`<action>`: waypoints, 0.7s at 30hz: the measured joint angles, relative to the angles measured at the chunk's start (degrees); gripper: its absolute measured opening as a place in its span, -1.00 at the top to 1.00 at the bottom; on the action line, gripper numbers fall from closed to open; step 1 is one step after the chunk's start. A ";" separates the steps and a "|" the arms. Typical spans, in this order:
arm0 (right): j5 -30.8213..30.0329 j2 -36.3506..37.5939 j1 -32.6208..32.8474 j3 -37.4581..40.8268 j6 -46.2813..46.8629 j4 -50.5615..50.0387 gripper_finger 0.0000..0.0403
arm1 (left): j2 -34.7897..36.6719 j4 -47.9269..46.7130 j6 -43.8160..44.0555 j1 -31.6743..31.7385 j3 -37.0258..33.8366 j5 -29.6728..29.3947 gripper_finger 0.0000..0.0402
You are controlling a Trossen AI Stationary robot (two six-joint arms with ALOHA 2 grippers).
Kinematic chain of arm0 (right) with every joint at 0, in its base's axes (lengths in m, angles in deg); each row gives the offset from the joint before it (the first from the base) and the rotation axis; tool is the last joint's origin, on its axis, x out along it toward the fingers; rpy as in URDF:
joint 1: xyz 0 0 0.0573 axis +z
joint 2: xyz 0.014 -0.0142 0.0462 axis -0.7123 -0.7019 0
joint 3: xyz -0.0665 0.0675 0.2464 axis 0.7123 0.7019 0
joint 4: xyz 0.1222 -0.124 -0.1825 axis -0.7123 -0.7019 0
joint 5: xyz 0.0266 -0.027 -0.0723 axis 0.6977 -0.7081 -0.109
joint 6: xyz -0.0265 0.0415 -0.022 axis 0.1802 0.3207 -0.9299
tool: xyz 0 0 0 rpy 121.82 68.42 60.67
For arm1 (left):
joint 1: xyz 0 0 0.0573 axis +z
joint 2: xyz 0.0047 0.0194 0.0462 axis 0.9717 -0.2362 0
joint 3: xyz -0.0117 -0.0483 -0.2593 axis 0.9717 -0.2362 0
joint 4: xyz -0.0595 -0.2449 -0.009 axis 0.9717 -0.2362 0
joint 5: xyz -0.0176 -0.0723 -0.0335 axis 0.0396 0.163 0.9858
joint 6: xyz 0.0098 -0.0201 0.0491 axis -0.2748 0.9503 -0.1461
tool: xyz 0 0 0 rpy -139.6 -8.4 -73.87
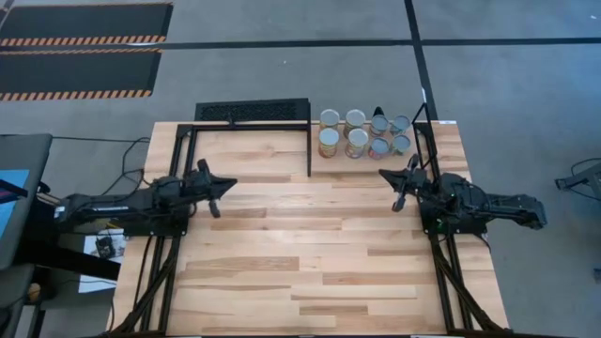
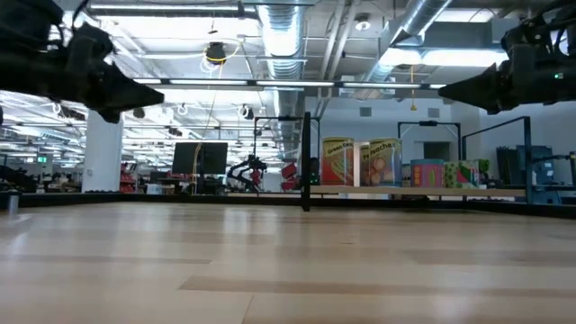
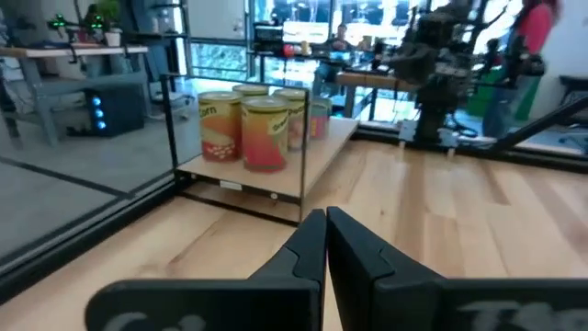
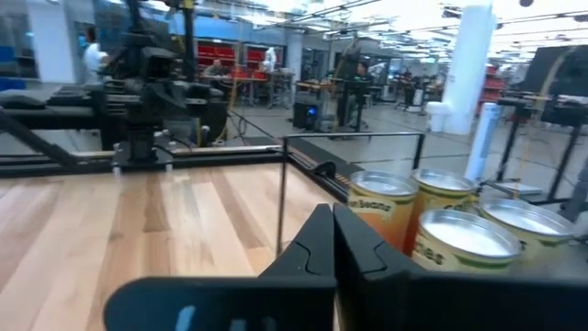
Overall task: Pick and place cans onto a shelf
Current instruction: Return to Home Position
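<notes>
Light-wood planking over the whole surface (image 1: 300,244), with black frame bars (image 1: 441,272) along both sides.

Cans (image 1: 364,133): eight, upright, grouped in two rows of four on the shelf (image 3: 317,150), at the far edge of the surface, right of centre. Shiny round tops facing up in the high view. Yellow and orange labels visible in the low and left wrist views. Packed close, neighbours touching or nearly so.

Shelf: small pale plank, raised slightly above the surface, edged by thin black bars. Located just to the right of the black slatted grille (image 1: 252,111).

Left end effector (image 1: 230,184): closed, fingers (image 3: 299,253) pressed together tip to tip, empty. Held above the surface at its left side, pointing toward the middle, well apart from the shelf.

Right end effector (image 1: 383,173): closed, fingers together, empty. Held above the surface at its right side, pointing toward the middle, near the front of the shelf but apart from the cans.

Both at about equal height in the low view, tips facing each other across the planking.
</notes>
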 joint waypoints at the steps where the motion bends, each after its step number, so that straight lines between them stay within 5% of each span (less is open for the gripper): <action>1: -0.70 0.00 0.00 0.02 0.00 0.01 0.97 | 3.71 -3.29 0.28 -0.94 -0.02 -0.52 0.99; 4: -1.54 0.00 0.00 0.02 0.04 0.04 0.97 | 11.74 -5.06 0.66 -2.58 0.01 5.26 0.99; 12: -4.01 -0.89 -1.92 -0.16 1.10 -0.44 0.89 | 8.20 -6.28 0.17 -2.71 -0.04 15.17 0.99; 21: -4.05 -1.66 -3.38 -0.24 2.98 -0.61 0.83 | 7.41 -6.45 -2.72 -2.69 -0.08 12.20 0.99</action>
